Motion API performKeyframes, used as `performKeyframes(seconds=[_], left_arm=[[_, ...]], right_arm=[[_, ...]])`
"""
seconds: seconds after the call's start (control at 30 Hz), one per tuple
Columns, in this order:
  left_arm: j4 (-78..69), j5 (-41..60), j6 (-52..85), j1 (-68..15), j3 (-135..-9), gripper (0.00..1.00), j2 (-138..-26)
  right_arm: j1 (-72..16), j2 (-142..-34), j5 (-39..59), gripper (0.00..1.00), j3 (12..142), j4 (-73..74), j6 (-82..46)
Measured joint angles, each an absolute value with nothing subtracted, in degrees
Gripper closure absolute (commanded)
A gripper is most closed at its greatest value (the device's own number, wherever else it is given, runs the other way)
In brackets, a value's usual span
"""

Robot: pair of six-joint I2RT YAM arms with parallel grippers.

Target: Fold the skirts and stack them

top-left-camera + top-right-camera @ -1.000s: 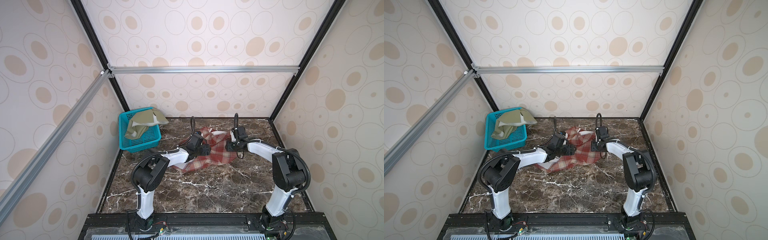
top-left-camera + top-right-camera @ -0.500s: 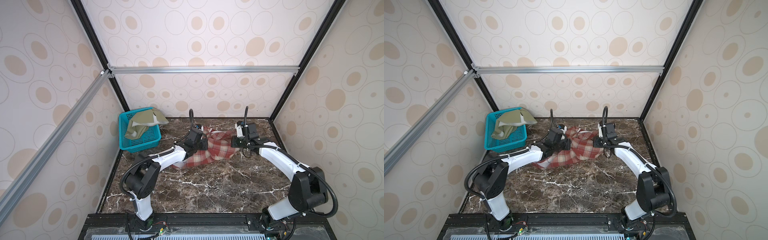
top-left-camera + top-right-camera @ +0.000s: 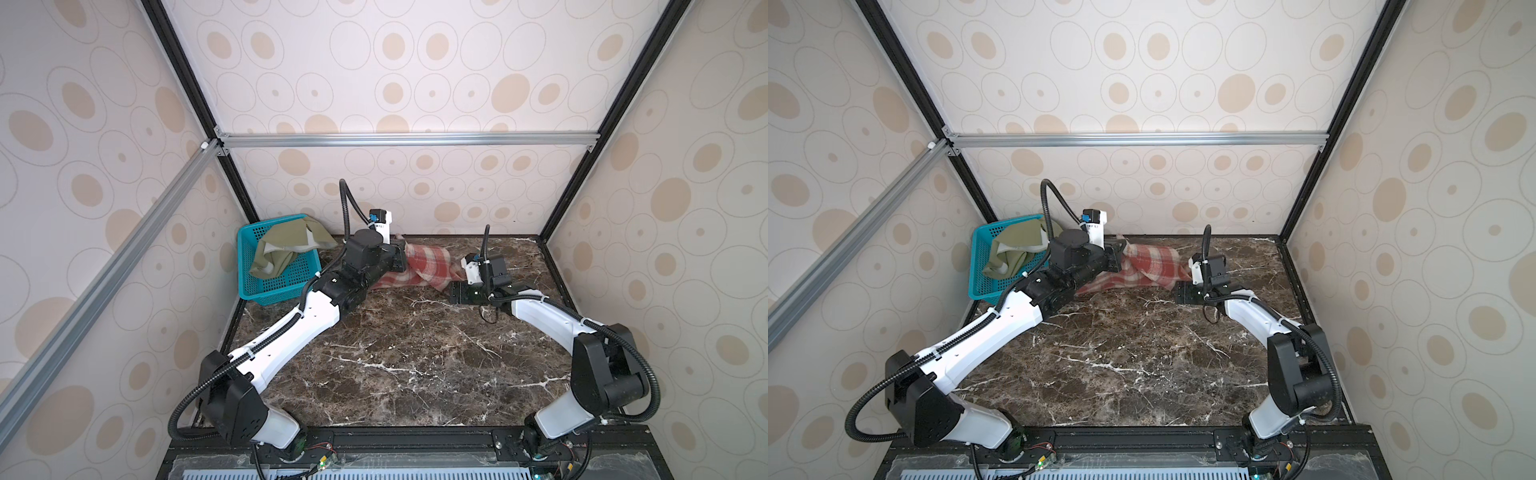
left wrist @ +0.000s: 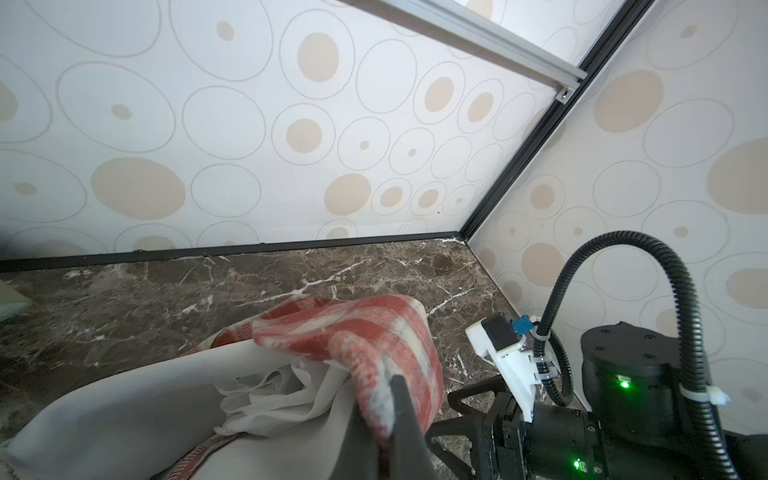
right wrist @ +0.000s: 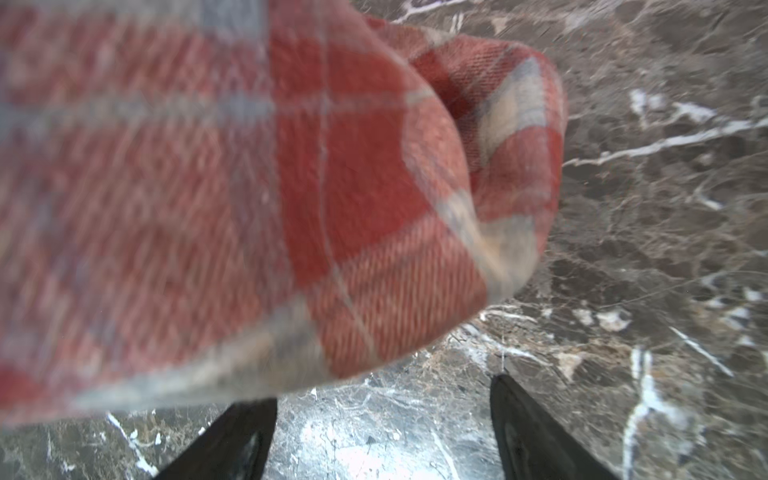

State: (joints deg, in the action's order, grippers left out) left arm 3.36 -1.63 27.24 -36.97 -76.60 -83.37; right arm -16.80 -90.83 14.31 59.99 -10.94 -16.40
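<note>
My left tool (image 4: 386, 411) clamps the plaid skirt (image 3: 428, 266); right tool (image 5: 382, 415) gapes empty beside it. I'd grab its loose corner, then spread flat.

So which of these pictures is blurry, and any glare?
Right wrist view: the thick red-and-cream plaid skirt is heavily blurred; the brown marble tabletop is sharper, with pale glare by the right claw. Left wrist view: soft close up. Both top views: crisp.
</note>
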Motion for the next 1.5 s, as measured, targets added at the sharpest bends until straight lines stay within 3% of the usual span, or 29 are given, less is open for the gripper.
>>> performKeyframes(seconds=[0.23, 0.47, 0.97, 1.2, 1.27, 1.3, 1.33, 1.4, 1.5], left_arm=[[6.3, -3.7, 26.9, -37.0, -75.4, 1.00, -81.8], [7.2, -6.0, 25.8, -37.0, -75.4, 1.00, -81.0], [10.0, -9.7, 24.6, -36.7, -76.1, 1.00, -81.0], [10.0, -9.7, 24.6, -36.4, -76.1, 1.00, -81.0], [10.0, -9.7, 24.6, -36.2, -76.1, 1.00, -81.0], [10.1, -9.6, 24.6, -36.2, -76.1, 1.00, -81.0], [10.1, -9.6, 24.6, -36.1, -76.2, 1.00, -81.0], [10.2, -9.6, 24.6, -35.9, -76.1, 1.00, -81.0], [10.5, -9.6, 24.6, -35.2, -76.2, 1.00, -81.0]], right_arm=[[-17.5, -93.9, 20.0, 0.12, 60.6, -3.0, -15.1], [-20.9, -98.9, 18.3, 0.11, 62.1, 0.1, -11.9], [-20.6, -87.2, 13.1, 0.05, 62.2, -5.6, 0.4], [-20.4, -95.9, 19.0, 0.10, 69.0, -10.5, 5.0], [-20.4, -99.0, 20.7, 0.19, 70.1, -10.4, 5.5], [-20.4, -100.1, 21.4, 0.31, 70.1, -10.3, 5.8], [-20.4, -101.1, 21.9, 0.48, 70.2, -10.2, 5.9], [-20.4, -102.7, 22.3, 0.96, 70.8, -10.4, 5.9], [-20.4, -103.6, 21.8, 1.00, 72.2, -11.0, 5.3]])
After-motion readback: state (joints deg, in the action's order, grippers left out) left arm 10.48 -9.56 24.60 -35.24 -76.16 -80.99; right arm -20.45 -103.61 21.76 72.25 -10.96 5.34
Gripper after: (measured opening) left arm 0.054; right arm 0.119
